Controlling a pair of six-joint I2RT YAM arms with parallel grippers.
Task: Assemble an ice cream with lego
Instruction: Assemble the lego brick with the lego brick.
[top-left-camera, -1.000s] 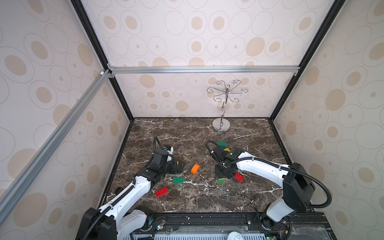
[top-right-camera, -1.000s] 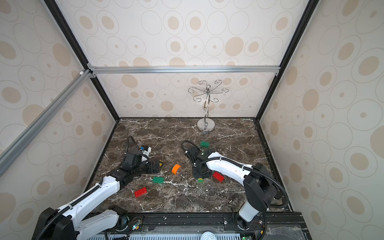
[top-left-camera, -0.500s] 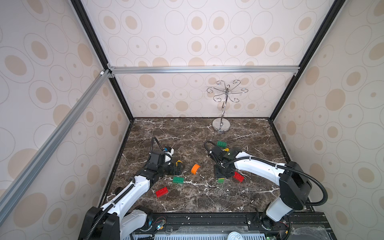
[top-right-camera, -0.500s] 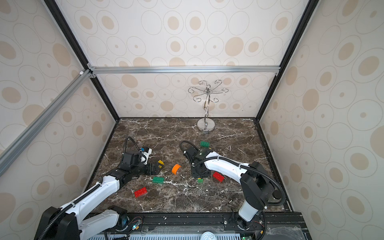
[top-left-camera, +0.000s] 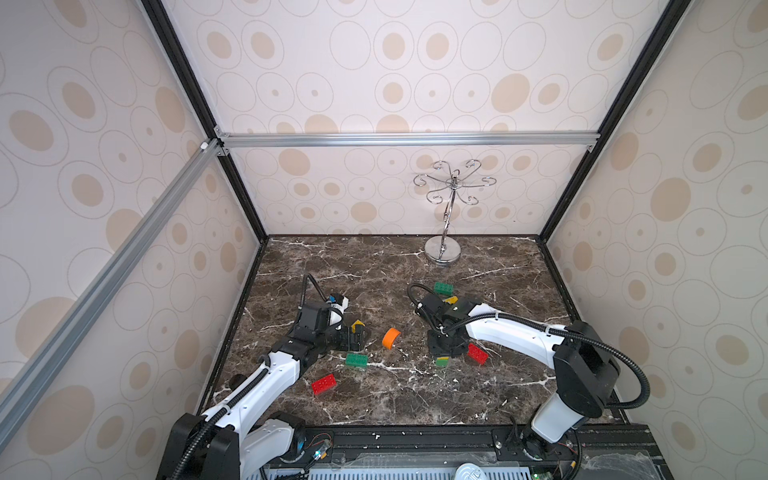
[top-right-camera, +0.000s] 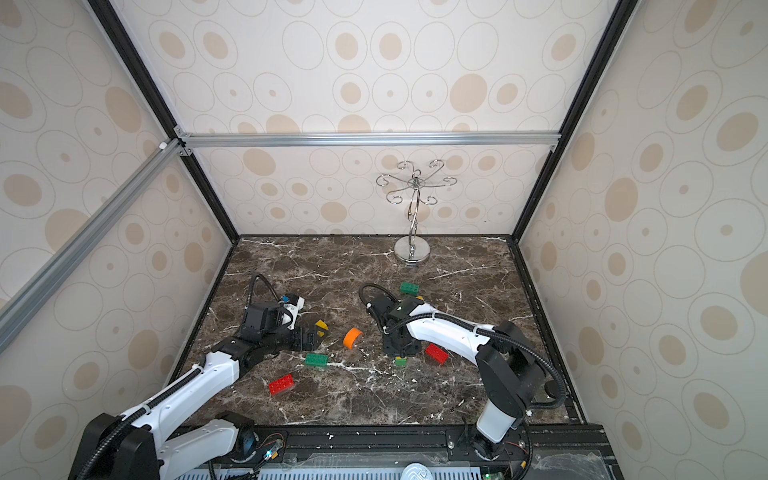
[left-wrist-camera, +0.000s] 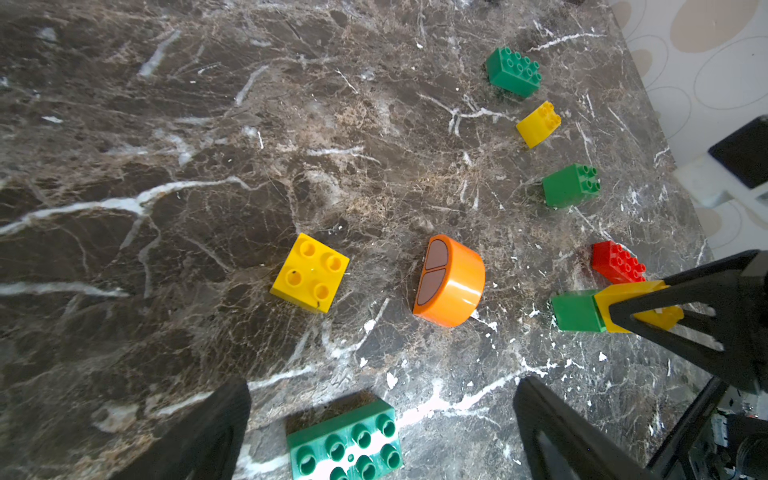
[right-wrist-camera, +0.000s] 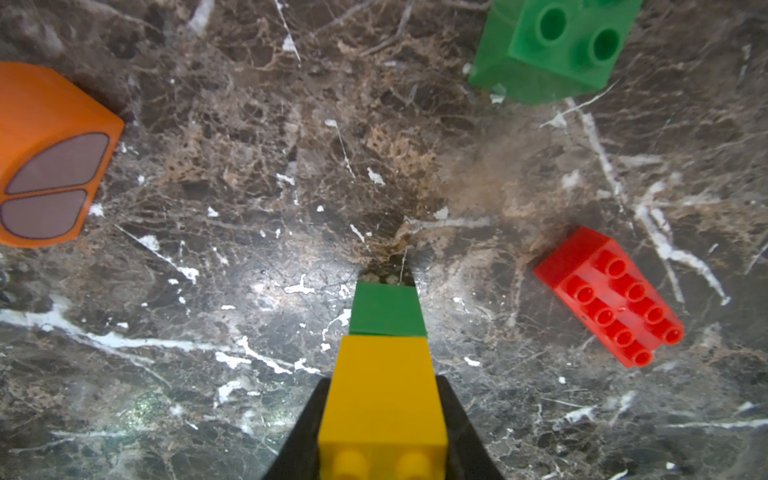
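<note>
Where the right claw (right-wrist-camera: 380, 415) pinches, yellow-over-green stack (right-wrist-camera: 386, 316) — studded.

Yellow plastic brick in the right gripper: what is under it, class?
A green square plastic brick is joined beneath the yellow plastic brick in the right gripper, with dark marble tabletop below. Their joining studs are covered; contact with the marble is unclear.

The dark marble table (top-left-camera: 374, 399) bore a silver hooked stand (top-left-camera: 443, 252) near its back wall; mid-table an orange half-round piece (top-left-camera: 391, 338) lay on its side, a yellow square brick (left-wrist-camera: 310, 272) near it; a green oblong brick (top-left-camera: 356, 360) and a red oblong brick (top-left-camera: 324, 384) lay nearer the front.
</note>
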